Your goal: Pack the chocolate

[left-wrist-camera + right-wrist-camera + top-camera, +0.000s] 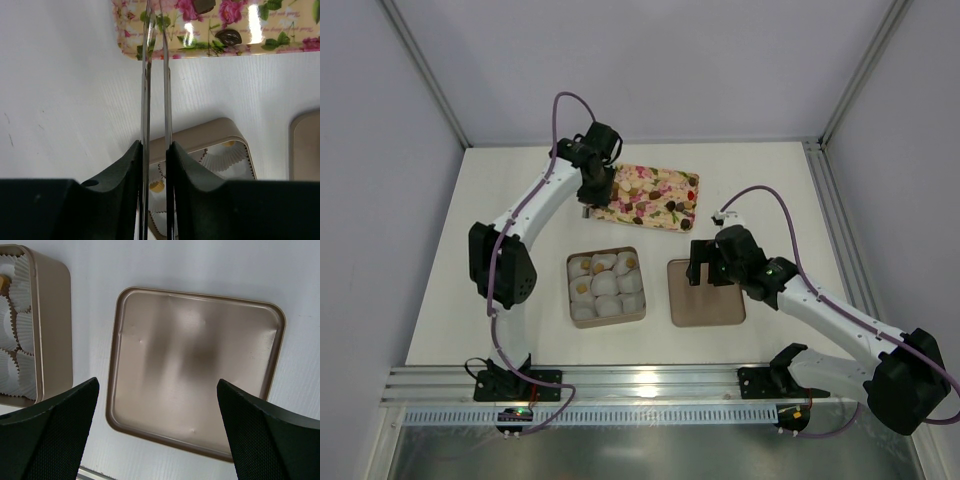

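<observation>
Chocolate pieces (672, 208), tan and dark, lie on the floral tray (655, 213). Two dark ones (230, 36) show in the left wrist view. The square brown box (638, 318) holds white paper cups, a few with tan pieces (629, 262); one tan piece (156, 186) shows between my left fingers. My left gripper (592, 195) (155, 147) is shut on thin metal tongs (145, 90) whose blades reach the tray's left end; their tips are cut off by the frame. My right gripper (708, 268) (157, 385) hangs open and empty over the box lid (195, 360).
The lid (705, 300) lies upside down right of the box. The box's corner (52, 330) shows at the left of the right wrist view. The floral tray (280, 47) lies behind the box. Metal rails run along the table's near edge.
</observation>
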{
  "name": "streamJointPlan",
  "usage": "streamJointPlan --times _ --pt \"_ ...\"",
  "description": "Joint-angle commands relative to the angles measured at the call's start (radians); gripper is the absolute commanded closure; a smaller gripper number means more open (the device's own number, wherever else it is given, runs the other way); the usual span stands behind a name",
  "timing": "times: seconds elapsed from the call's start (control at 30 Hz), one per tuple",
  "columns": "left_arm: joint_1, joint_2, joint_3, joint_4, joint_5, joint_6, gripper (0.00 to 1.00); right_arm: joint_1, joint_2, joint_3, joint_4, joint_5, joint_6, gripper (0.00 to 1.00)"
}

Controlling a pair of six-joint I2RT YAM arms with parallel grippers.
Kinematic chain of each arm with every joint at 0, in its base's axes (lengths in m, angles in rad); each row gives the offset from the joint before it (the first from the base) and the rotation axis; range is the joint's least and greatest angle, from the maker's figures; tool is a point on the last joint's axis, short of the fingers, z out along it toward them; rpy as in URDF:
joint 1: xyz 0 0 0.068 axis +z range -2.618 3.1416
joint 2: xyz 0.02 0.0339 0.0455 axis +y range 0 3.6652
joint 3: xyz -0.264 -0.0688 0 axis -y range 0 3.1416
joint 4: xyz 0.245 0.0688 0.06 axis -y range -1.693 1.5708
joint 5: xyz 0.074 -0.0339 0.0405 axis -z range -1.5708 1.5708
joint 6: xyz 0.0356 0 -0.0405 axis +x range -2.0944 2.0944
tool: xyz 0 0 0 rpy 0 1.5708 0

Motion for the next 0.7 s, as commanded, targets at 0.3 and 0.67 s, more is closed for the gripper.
streamJointPlan --times 0.3,0.67 --pt "-0.011 -0.016 0.042 0.055 0.119 -0.046 0.6 -0.003 -0.001 -0.001 0.032 0.011 0.002 0.0" --pt "-0.032 0.047 0.091 0.066 0.113 -0.075 0.56 -0.003 -0.024 -0.009 0.018 0.025 -0.004 0.0"
